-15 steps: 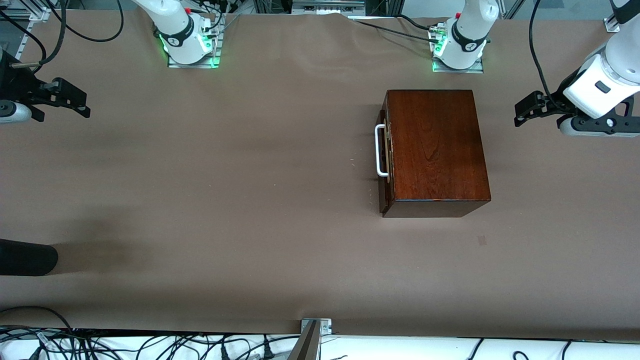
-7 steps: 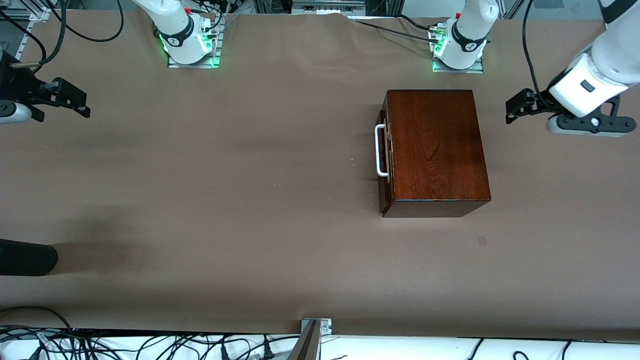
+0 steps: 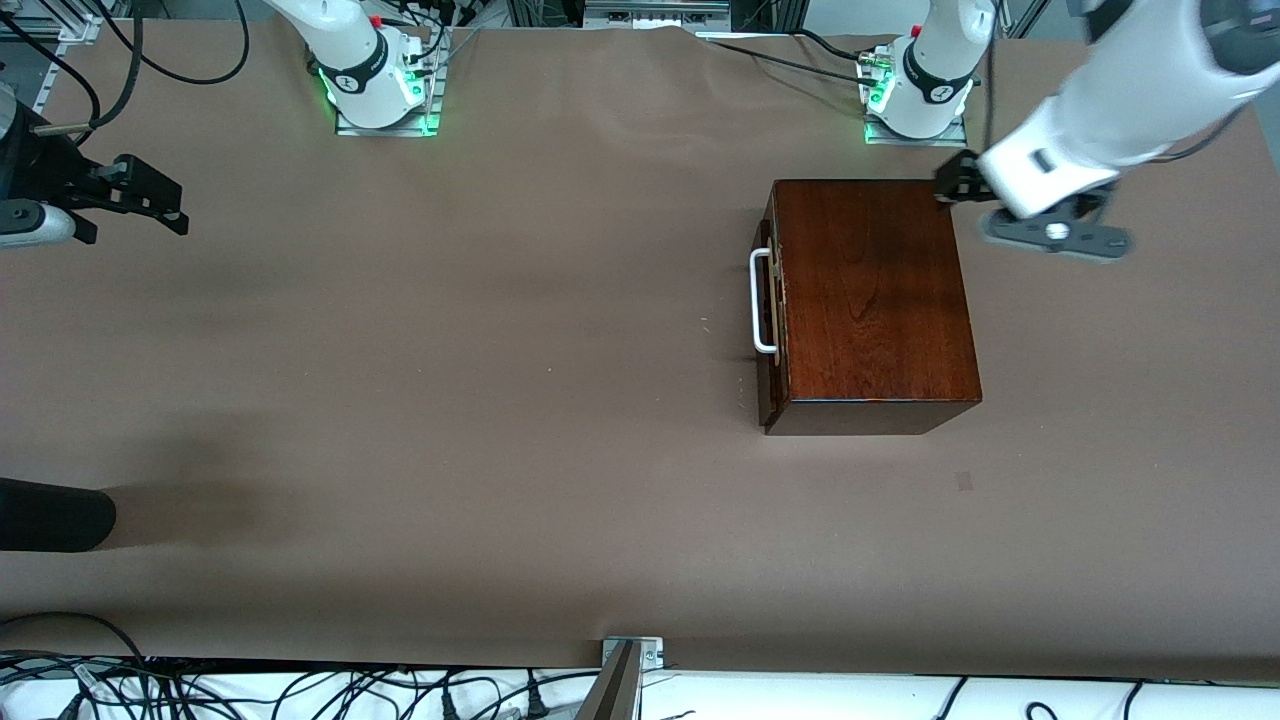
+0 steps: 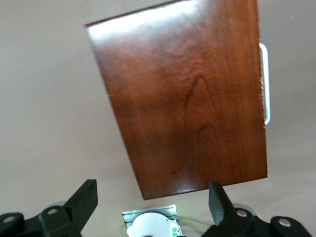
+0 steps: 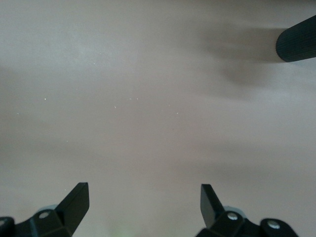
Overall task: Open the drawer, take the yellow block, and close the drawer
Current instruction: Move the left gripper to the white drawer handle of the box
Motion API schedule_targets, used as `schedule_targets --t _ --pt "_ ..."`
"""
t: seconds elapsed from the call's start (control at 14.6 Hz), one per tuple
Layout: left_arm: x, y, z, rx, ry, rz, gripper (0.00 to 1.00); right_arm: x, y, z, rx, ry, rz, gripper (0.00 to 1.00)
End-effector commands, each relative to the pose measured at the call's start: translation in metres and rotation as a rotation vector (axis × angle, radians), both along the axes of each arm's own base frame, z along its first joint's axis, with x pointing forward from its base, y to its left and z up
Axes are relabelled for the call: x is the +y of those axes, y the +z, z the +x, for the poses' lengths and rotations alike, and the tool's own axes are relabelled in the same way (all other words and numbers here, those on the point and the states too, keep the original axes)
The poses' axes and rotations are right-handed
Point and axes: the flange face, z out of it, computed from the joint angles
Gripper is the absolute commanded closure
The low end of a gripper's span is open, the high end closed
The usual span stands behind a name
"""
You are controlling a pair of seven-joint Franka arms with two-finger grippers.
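The dark reddish-brown wooden box (image 3: 870,300) stands toward the left arm's end of the table, its drawer (image 3: 768,310) shut, with the white bar handle (image 3: 760,302) facing the right arm's end. The box (image 4: 187,94) and handle (image 4: 265,84) also show in the left wrist view. The yellow block is hidden. My left gripper (image 3: 948,186) is open and empty, up in the air over the box's corner nearest the left arm's base; in its wrist view (image 4: 153,197) the jaws stand wide apart. My right gripper (image 3: 165,205) is open and empty, waiting over the table's right-arm end; it shows open in its wrist view (image 5: 143,197).
The left arm's base (image 3: 920,90) stands just past the box, and also shows in the left wrist view (image 4: 150,227). The right arm's base (image 3: 375,85) is at the table's top edge. A black cylinder (image 3: 55,515) juts in at the right-arm end, seen too in the right wrist view (image 5: 296,39).
My left gripper has swung in from the table's left-arm end to over the box's corner. The right gripper has barely shifted. The drawer stays shut.
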Motion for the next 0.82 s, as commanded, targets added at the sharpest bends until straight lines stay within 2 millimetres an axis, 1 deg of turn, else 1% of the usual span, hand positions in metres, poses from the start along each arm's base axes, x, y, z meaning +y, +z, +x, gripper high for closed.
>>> schedule_targets --t 0.0,0.14,0.27,0.34,0.41,0.55,0.62,0.76 --pt "-0.049 -0.016 0.015 0.010 -0.004 -0.046 0.00 0.002 0.004 -0.002 0.000 -0.010 0.006 0.00" --pt "-0.097 -0.036 0.019 0.002 0.038 -0.047 0.00 0.002 0.004 -0.001 -0.001 -0.010 0.006 0.00" --pt "-0.145 -0.060 0.016 0.009 0.085 -0.033 0.00 0.002 0.005 -0.002 -0.001 -0.010 0.006 0.00" --pt "-0.168 -0.072 0.011 -0.005 0.094 -0.022 0.00 0.002 0.005 -0.002 -0.003 -0.010 0.006 0.00" --pt "-0.183 -0.081 0.009 -0.020 0.106 -0.018 0.00 0.003 0.005 -0.002 -0.003 -0.009 0.006 0.00" --pt "-0.202 -0.106 0.008 -0.012 0.102 -0.012 0.00 0.004 0.005 -0.002 -0.003 -0.009 0.006 0.00" --pt "-0.206 -0.119 0.009 -0.001 0.100 -0.012 0.00 0.004 0.005 -0.002 -0.001 -0.009 0.006 0.00" --pt "-0.206 -0.150 0.013 0.016 0.112 0.009 0.00 0.004 0.005 -0.001 -0.007 -0.009 0.006 0.00"
